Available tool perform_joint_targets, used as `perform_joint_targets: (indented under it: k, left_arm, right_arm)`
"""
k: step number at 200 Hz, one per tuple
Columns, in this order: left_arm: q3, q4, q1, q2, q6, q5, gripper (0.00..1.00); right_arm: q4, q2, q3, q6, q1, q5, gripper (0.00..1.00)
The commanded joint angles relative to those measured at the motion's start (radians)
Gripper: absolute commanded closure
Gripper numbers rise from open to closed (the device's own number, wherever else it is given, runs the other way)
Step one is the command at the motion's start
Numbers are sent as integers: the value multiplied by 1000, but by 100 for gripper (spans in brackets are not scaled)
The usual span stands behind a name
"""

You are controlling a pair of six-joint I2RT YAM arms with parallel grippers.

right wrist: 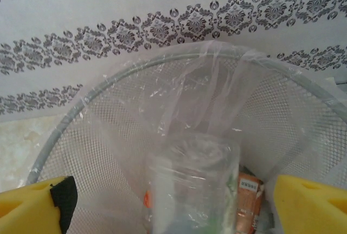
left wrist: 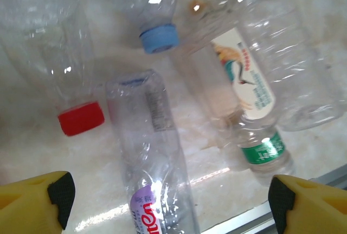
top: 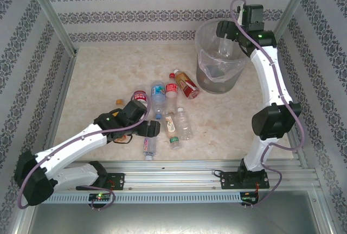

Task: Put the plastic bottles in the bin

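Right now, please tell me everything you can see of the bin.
The bin is tall, round and greyish, with fine mesh walls and a grey rim. A clear plastic bag lines it and folds over the rim. It stands upright on the table, far right, apart from the loose bottles. A clear bottle shows in its mouth. The open right gripper hangs over it.

Your top view looks down from behind the arms. Your wrist views sit close: bottles point(left wrist: 157, 152) ahead of the left claw point(left wrist: 171, 204), bin point(right wrist: 135, 63) beyond the right claw point(right wrist: 171, 204), both shared from above.
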State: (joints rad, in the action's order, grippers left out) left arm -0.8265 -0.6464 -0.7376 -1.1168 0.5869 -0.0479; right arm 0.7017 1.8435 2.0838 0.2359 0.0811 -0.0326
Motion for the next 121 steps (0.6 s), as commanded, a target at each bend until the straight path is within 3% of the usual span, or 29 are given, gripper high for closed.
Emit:
perform_joint_targets:
  k: [1, 77, 121]
  left_arm:
    - [19, -50, -1, -44, 53, -6, 12]
    - [111, 50, -41, -174, 101, -107, 22]
    - [160, 155, -62, -211, 111, -137, 26]
  right_arm:
    - [1, -115, -32, -32, 10, -46, 3]
    - [-40, -542, -524, 25, 184, -116, 3]
    - [-87, -704, -777, 133, 224, -209, 4]
